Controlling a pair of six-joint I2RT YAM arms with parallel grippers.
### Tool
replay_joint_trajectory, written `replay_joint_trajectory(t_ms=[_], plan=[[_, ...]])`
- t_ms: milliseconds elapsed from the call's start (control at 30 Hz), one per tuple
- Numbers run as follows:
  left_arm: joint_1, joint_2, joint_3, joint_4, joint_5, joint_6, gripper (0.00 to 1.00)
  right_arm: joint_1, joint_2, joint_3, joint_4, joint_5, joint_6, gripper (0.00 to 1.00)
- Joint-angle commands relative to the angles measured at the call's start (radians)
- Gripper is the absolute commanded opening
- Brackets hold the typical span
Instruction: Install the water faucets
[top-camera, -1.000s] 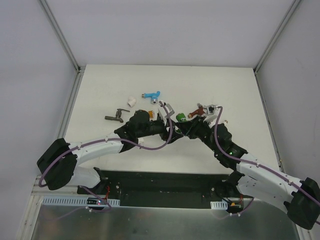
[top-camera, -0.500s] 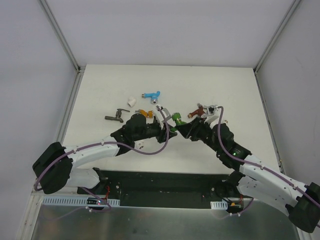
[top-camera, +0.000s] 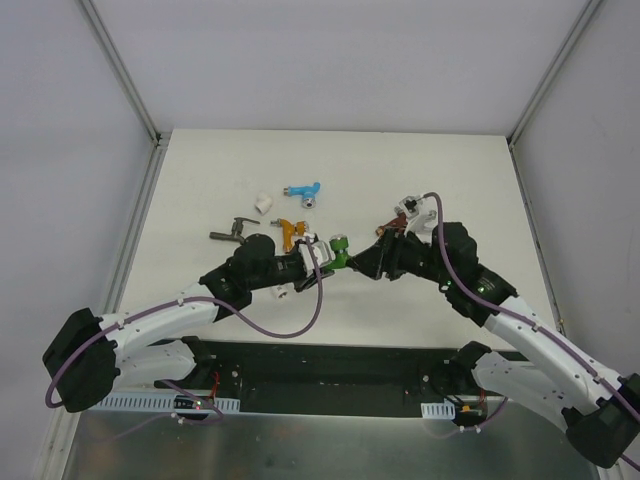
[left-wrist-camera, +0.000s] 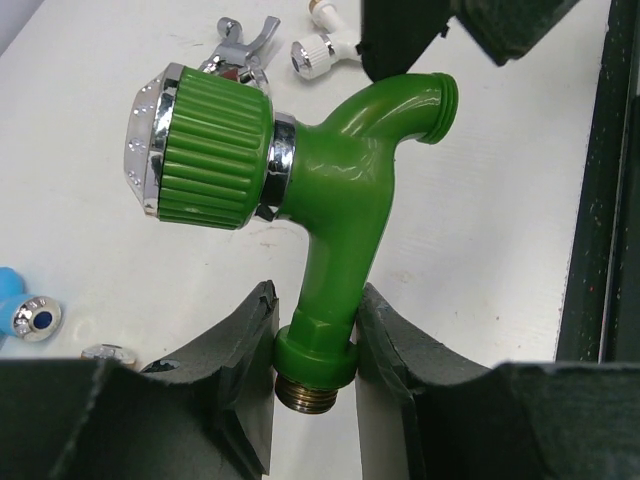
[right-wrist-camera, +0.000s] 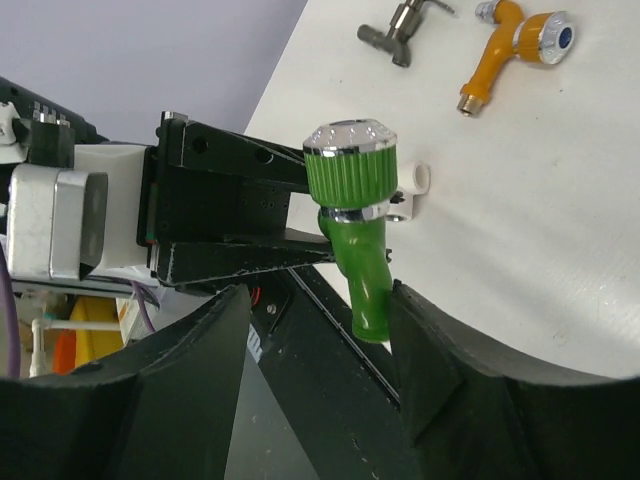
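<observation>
The green faucet hangs above the table, and my left gripper is shut on its collar just above the brass thread. From above, the green faucet sits between the two arms. My right gripper is open around the green spout, which lies against one finger with a wide gap to the other. On the table lie the orange faucet, blue faucet, dark grey faucet and reddish-brown faucet. Silver faucet and white faucet lie beyond.
A stubby white pipe fitting lies left of the blue faucet, another white fitting under the left gripper. A black base plate runs along the near table edge. Walls enclose the table on three sides.
My left gripper has shut on the green faucet and drawn it back and to the left. My right gripper has opened off it.
</observation>
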Motion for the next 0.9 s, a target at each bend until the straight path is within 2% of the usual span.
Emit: replay_joint_trajectory(t_ms=[0, 333, 767, 867], plan=[[-0.002, 0.004, 0.059, 0.003, 0.09, 0.116, 0.0, -0.005, 0.069, 0.068, -0.008, -0.178, -0.033, 0.6], [-0.002, 0.027, 0.084, 0.108, 0.144, 0.069, 0.0, -0.005, 0.147, 0.048, 0.107, -0.174, -0.014, 0.48], [-0.002, 0.058, 0.093, 0.168, 0.115, 0.029, 0.0, -0.003, 0.189, 0.011, 0.193, -0.177, 0.021, 0.37], [-0.003, 0.061, 0.091, 0.171, 0.115, 0.027, 0.0, -0.002, 0.186, 0.005, 0.201, -0.169, 0.015, 0.29]])
